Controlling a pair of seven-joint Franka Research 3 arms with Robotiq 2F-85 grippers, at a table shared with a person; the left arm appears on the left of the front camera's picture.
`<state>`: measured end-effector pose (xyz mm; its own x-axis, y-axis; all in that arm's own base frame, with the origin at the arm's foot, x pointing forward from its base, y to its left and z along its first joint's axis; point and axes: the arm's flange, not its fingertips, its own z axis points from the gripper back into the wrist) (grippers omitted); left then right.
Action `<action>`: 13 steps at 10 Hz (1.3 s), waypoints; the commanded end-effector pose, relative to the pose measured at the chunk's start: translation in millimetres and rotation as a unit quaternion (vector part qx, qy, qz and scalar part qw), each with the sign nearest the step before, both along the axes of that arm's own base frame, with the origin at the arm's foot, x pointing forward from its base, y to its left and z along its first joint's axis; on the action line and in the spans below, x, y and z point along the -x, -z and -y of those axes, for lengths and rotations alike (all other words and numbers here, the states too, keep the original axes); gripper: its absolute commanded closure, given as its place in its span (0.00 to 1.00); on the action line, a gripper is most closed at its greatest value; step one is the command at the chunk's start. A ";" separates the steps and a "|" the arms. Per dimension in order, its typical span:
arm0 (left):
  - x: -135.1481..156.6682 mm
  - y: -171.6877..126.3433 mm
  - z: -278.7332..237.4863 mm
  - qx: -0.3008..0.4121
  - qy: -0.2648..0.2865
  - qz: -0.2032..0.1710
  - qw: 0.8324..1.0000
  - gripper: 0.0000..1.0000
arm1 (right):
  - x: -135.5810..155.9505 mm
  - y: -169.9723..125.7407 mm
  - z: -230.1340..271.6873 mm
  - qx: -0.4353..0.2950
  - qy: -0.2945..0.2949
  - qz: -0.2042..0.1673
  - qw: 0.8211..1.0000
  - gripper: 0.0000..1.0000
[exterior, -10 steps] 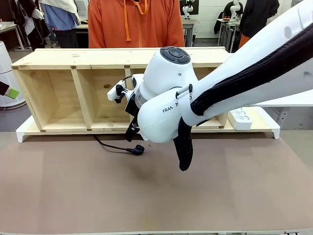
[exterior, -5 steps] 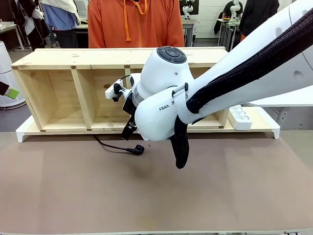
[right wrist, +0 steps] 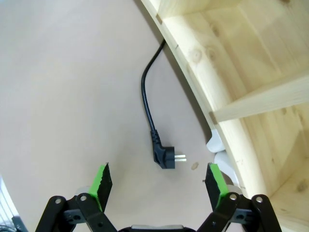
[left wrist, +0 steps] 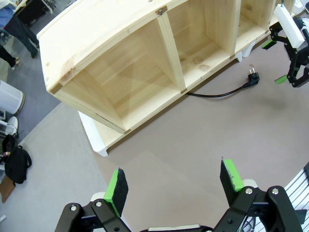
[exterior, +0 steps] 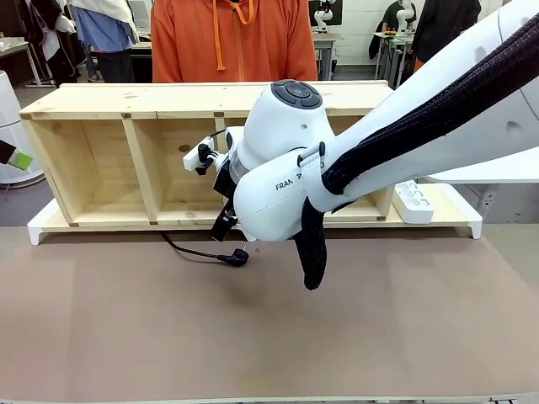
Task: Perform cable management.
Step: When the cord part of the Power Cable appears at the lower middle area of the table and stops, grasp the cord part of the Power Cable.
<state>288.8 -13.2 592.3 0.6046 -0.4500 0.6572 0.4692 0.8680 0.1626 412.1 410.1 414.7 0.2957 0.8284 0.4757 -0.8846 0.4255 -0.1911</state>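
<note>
Hanging over the brown table (exterior: 396, 337), the right gripper (right wrist: 158, 175) stood with its green-padded jaws spread wide and nothing between them. In the right wrist view the cable (right wrist: 145, 94) lay straight ahead of those jaws: its black plug (right wrist: 166, 157), two pins showing, rested flat on the tabletop just short of the gap between the fingertips, not touched by either pad. From the plug the cord curved away and slipped under the front edge of the wooden shelf (right wrist: 251, 72); where it ran beyond that edge could not be made out.

From the front, the right arm reached across from the right side, its white wrist covering the shelf's middle. The right gripper (exterior: 226, 222) sat in front of the shelf (exterior: 101, 181), well above the cable (exterior: 195, 252), which lay near the shelf's white base (exterior: 40, 230). A white power strip (exterior: 412, 204) lay at the shelf's right end, and a person in an orange hoodie (exterior: 189, 42) stood behind it.

The left gripper (left wrist: 174, 176) was also open and empty, well back from the shelf (left wrist: 120, 29), looking over the cable (left wrist: 217, 94) and the right gripper (left wrist: 273, 62) beyond it.
</note>
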 end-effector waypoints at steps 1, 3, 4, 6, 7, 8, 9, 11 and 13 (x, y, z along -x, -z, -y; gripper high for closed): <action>-0.3 -0.5 -0.8 0.001 -0.002 0.002 1.000 0.00 | -8.1 12.0 -1.2 0.016 0.006 -0.030 0.999 0.00; -0.3 -0.5 -0.8 0.001 -0.002 0.002 1.000 0.00 | -16.4 25.0 -14.0 0.026 -0.011 -0.056 0.998 0.00; -0.3 -0.5 -0.8 0.001 -0.002 0.002 1.000 0.00 | -17.9 29.8 -19.8 0.026 -0.024 -0.067 0.997 0.00; -0.3 -0.5 -0.8 0.001 -0.002 0.002 1.000 0.00 | -25.1 42.4 -32.0 0.030 -0.042 -0.082 0.995 0.00; -0.3 -0.5 -0.8 0.001 -0.002 0.002 1.000 0.00 | -30.1 50.2 -38.6 0.034 -0.054 -0.092 0.994 0.00; -0.3 -0.5 -0.8 0.001 -0.002 0.002 1.000 0.00 | -36.4 59.0 -42.9 0.034 -0.064 -0.110 0.991 0.00; -0.3 -0.5 -0.8 0.001 -0.002 0.002 1.000 0.00 | -42.7 66.8 -47.2 0.040 -0.072 -0.124 0.989 0.00; -0.3 -0.5 -0.8 0.001 -0.002 0.002 1.000 0.00 | -51.8 77.1 -51.7 0.059 -0.094 -0.134 0.985 0.00; -0.3 -0.5 -0.8 0.001 -0.002 0.002 1.000 0.00 | -59.5 83.8 -53.9 0.068 -0.108 -0.143 0.982 0.00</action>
<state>288.7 -13.2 592.4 0.6045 -0.4499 0.6574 0.4691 0.8680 0.1626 465.6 462.8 326.9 0.2427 0.9266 0.2872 -0.9684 0.2491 0.0146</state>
